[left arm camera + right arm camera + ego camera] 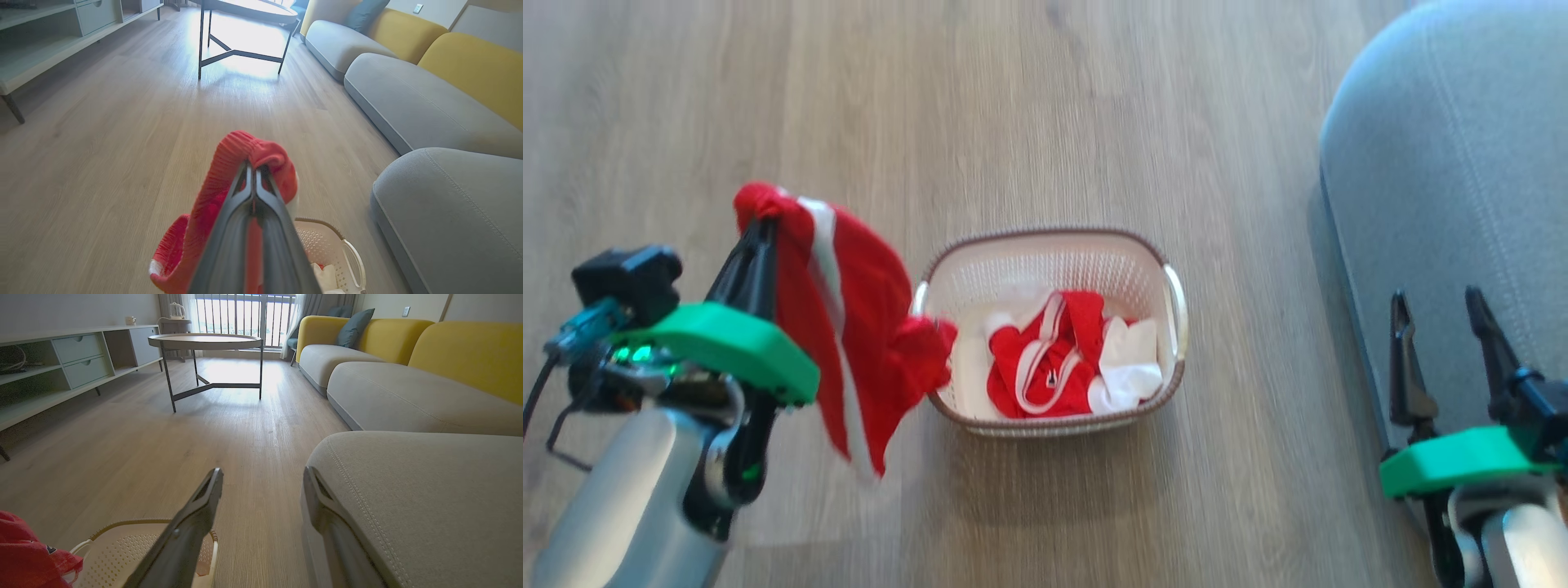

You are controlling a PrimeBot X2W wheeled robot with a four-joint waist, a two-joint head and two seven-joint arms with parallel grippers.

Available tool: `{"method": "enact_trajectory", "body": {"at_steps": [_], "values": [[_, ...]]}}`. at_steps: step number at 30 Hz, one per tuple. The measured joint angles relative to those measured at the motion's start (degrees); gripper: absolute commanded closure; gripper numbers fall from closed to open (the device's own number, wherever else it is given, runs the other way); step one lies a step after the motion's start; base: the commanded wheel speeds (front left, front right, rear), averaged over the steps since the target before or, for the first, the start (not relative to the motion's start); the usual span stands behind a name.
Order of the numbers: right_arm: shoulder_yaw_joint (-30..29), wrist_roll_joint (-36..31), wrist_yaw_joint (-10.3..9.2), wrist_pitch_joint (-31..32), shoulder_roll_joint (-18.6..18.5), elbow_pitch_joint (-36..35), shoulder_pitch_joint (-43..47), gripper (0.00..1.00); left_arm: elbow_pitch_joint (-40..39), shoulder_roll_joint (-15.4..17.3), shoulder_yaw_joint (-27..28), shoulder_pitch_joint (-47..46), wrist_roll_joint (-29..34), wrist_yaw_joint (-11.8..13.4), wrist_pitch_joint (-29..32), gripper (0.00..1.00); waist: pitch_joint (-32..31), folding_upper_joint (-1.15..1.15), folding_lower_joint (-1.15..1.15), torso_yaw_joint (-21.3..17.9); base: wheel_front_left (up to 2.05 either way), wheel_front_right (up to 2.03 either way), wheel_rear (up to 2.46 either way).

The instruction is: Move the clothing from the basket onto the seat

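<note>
You are holding a soft bright red garment with a white stripe [849, 327] in your left gripper [758, 224]. Its two dark fingers are pressing fully together on a bunched fold, and the fabric is hanging at 9 o'clock of the small cream perforated plastic basket [1045, 238], overlapping its left rim in the head view.

The basket is sitting on the pale wood-plank floor [1094, 98], with more red white-trimmed clothing [1045, 359] and a plain white cloth [1131, 367] lying inside. The large grey-blue upholstered seat cushion [1445, 204] is lying at 3 o'clock of the basket, apart from it.

Your right gripper [1437, 298] is hovering over the seat's near edge, jaws spread wide and gripping nothing.

Looking along the right wrist view:
- At 12 o'clock, a round table on thin dark legs [204, 341] is standing before a bright railed window [241, 314].
- At 10 o'clock, a low pale cabinet with drawers [77, 355] is running along the wall.
- At 2 o'clock, a yellow-backed sofa with grey cushions [461, 351] is carrying a teal pillow [353, 326].
</note>
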Motion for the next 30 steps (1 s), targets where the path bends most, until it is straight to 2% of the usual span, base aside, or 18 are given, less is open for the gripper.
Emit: {"method": "enact_trajectory", "body": {"at_steps": [8,30], "values": [[0.35,0.48,0.0,0.0,-1.63,0.73,3.65,0.0,-3.37,2.65,1.86,4.63,-1.01,1.56,1.58,1.0,-4.93,0.0,0.0,1.03,0.0,0.0,0.0],[2.35,0.8,0.0,0.0,-3.32,1.08,4.95,0.0,-0.75,3.79,2.24,7.64,-2.49,0.4,-0.03,1.0,-7.62,0.0,0.0,2.35,0.0,0.0,0.0]]}}
